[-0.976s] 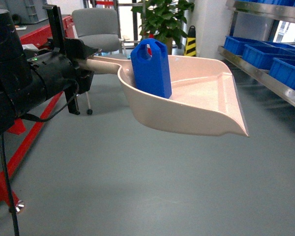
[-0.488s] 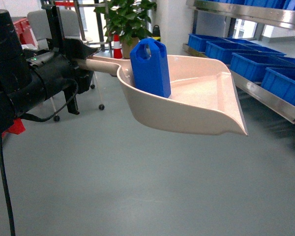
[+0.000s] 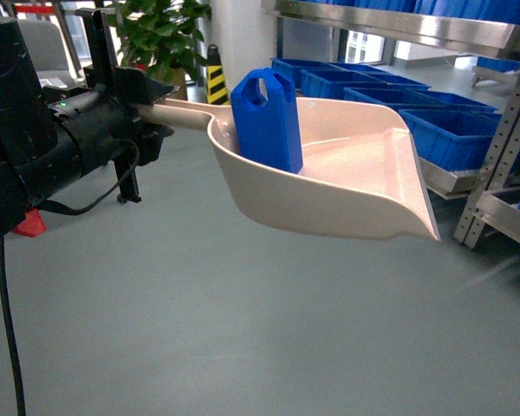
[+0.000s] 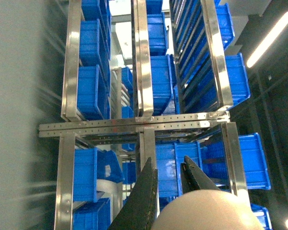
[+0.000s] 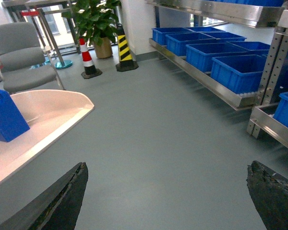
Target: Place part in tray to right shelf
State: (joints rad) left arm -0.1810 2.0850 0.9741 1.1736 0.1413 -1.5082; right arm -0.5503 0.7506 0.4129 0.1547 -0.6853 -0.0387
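Now: transit toward right shelf [image 3: 390, 22], part [image 3: 267, 120] upright in tray [image 3: 347, 186].
L gripper [image 3: 147, 102] clamped on tray handle; R gripper [image 5: 168, 196] jaws apart, empty. Next: line up w/ rack.

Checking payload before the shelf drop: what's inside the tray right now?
One blue part stands upright in the tray, at the handle end against the back wall. The rest of the visible floor is bare. The near side wall hides the floor strip behind it, and the part hides its own footprint.

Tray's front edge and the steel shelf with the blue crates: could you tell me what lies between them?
Only bare grey floor, in the right wrist view, separates the tray from the shelf.
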